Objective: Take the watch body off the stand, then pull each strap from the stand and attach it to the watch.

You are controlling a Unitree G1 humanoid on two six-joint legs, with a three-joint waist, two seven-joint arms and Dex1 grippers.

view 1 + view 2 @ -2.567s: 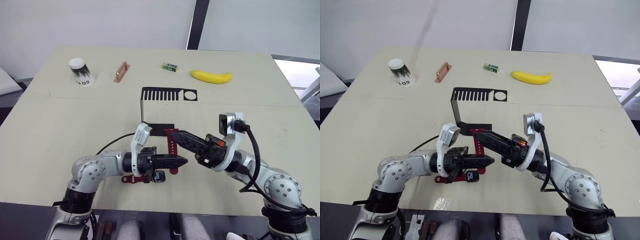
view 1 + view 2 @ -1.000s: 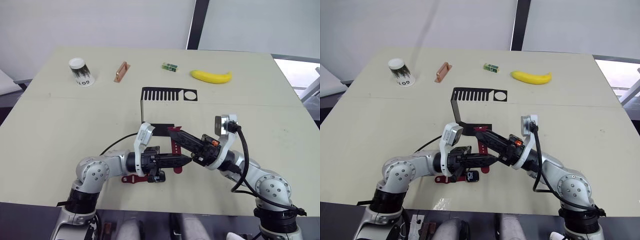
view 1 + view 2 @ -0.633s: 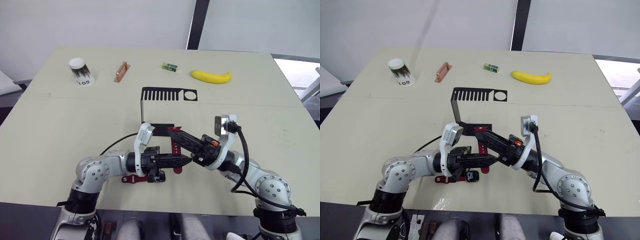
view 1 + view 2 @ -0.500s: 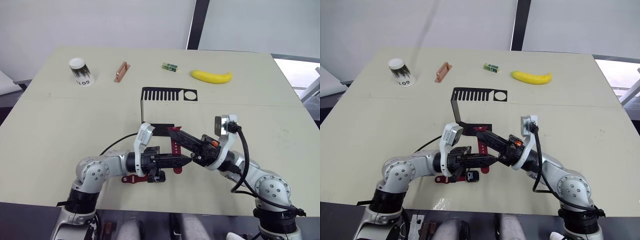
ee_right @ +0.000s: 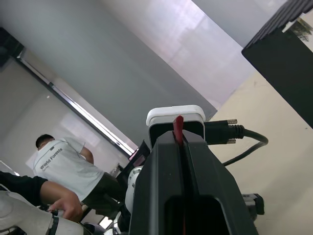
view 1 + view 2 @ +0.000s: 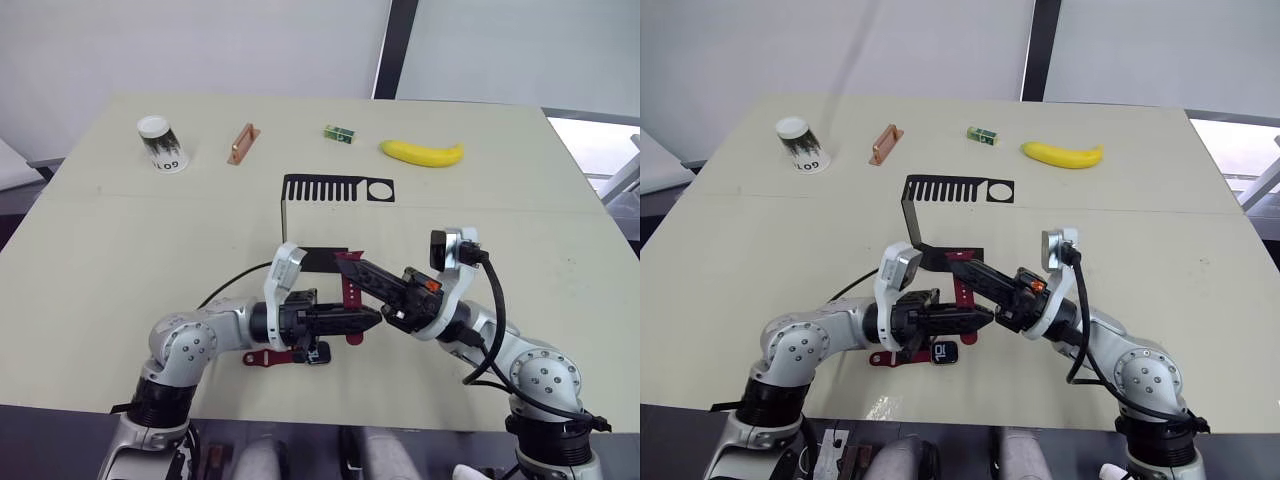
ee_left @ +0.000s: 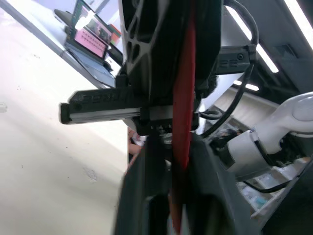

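Note:
The black stand [image 6: 335, 189] rises mid-table with its comb-slotted top plate bare. Near the front edge the watch body [image 6: 943, 352] lies flat, and one dark red strap [image 6: 262, 357] runs from it toward my left. The other strap [image 6: 351, 300] hangs upright just above the watch. My right gripper [image 6: 345, 262] is shut on its top end. My left gripper [image 6: 372, 320] is opening around its lower part; the left wrist view has the strap [image 7: 183, 122] running between the fingers. In the right wrist view the strap's edge [image 5: 179, 125] pokes out past the shut fingers.
Along the far side of the table are an upturned paper cup [image 6: 163, 145], a copper-coloured block [image 6: 241, 143], a small green block [image 6: 339, 132] and a banana [image 6: 422, 152]. A person [image 5: 63, 166] is in the background of the right wrist view.
The right gripper has closed on the strap. In the last half second both hands have barely shifted. The watch and stand have not moved.

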